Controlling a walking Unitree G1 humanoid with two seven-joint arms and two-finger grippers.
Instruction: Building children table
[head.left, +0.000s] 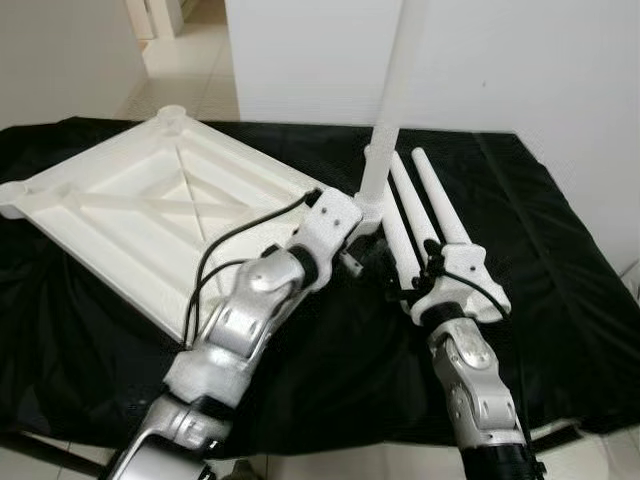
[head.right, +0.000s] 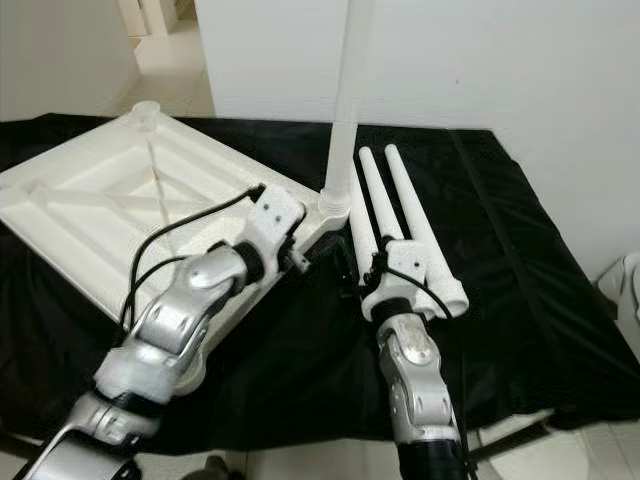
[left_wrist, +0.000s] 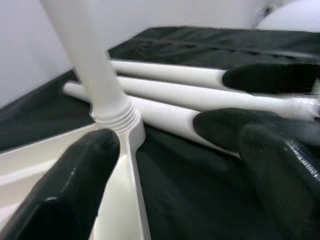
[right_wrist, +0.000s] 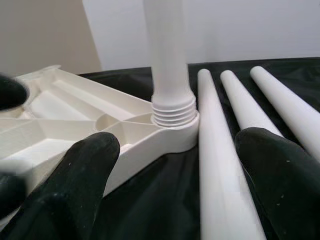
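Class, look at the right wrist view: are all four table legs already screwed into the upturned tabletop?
No. One upright leg stands in the tabletop corner socket, while three loose legs lie on the black cloth.

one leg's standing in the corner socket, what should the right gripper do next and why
Probably close the right gripper on the nearest loose leg: its open fingers straddle it, the upright leg already sits in the tabletop corner, and three legs lie unfitted.

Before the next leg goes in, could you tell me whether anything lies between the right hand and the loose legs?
Nothing visible does: the right hand is open directly over the nearest loose leg, beside the upright screwed-in leg.
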